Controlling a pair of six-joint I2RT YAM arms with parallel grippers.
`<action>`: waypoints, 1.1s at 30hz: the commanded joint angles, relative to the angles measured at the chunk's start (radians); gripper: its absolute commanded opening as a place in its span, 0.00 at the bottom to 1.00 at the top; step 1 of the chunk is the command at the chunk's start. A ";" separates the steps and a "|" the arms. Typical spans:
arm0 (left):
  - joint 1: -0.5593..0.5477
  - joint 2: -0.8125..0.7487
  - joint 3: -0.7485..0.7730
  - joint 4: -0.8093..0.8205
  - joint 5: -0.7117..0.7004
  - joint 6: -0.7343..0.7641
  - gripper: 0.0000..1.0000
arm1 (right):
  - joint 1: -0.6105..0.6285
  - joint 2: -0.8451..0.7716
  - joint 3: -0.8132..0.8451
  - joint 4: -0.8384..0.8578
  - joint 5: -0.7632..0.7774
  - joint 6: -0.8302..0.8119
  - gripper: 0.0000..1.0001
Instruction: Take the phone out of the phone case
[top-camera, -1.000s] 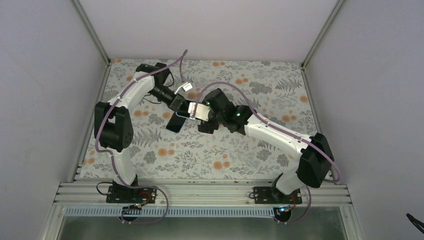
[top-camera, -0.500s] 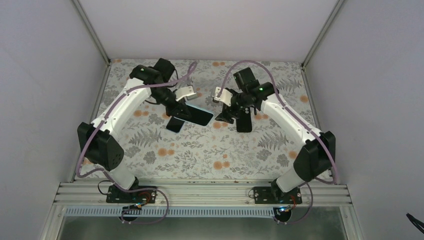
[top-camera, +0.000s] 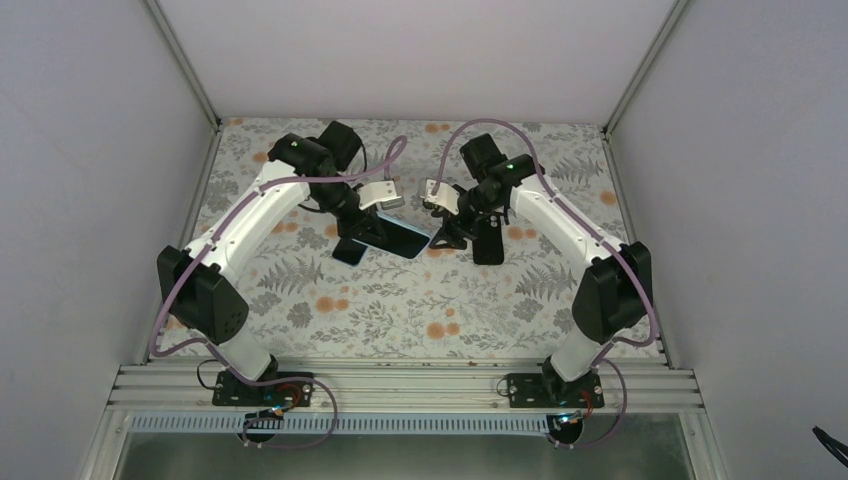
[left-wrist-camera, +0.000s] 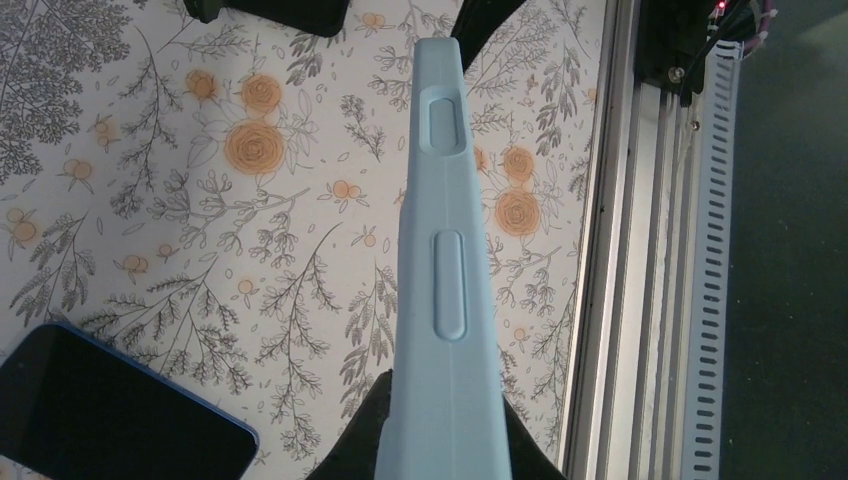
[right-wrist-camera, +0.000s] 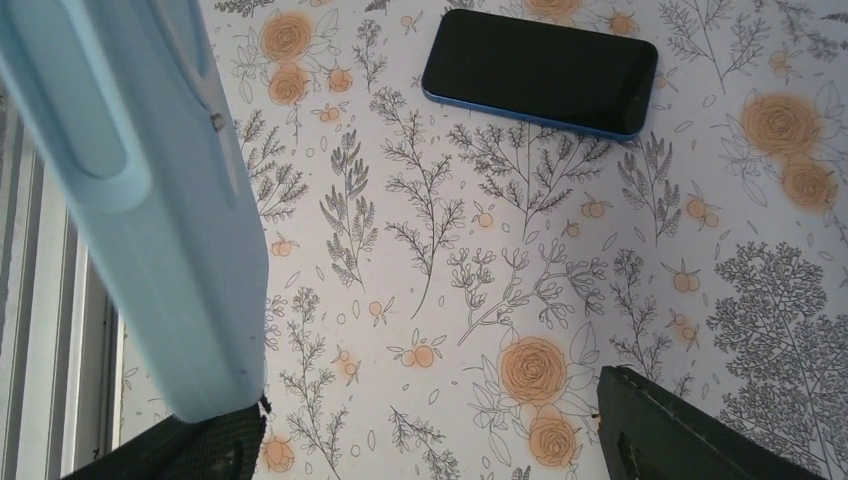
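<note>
Since the right hand (top-camera: 450, 232), open and empty, no longer meets the case (left-wrist-camera: 445, 280), the left hand (top-camera: 365, 218) alone clamps it aloft, with the phone still in it and another phone (top-camera: 348, 250) flat on the counter (top-camera: 450, 300) close by.

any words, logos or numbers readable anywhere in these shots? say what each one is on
No readable text in any view.
phone case: plain light blue, only raised button bumps, no brand.
phone: dark blank screen, nothing shown.
table cover: flower print only, no words.
left arm, right arm: no marking large enough to read.
</note>
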 joint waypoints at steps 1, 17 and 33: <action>-0.020 -0.015 0.009 0.005 0.057 0.016 0.02 | -0.017 0.037 0.043 -0.010 -0.063 -0.034 0.80; -0.076 0.003 0.056 0.006 -0.007 0.003 0.02 | -0.019 0.048 0.047 -0.114 0.001 -0.116 0.72; -0.079 0.030 0.080 0.025 -0.050 -0.025 0.02 | -0.008 -0.025 0.006 -0.201 -0.014 -0.138 0.69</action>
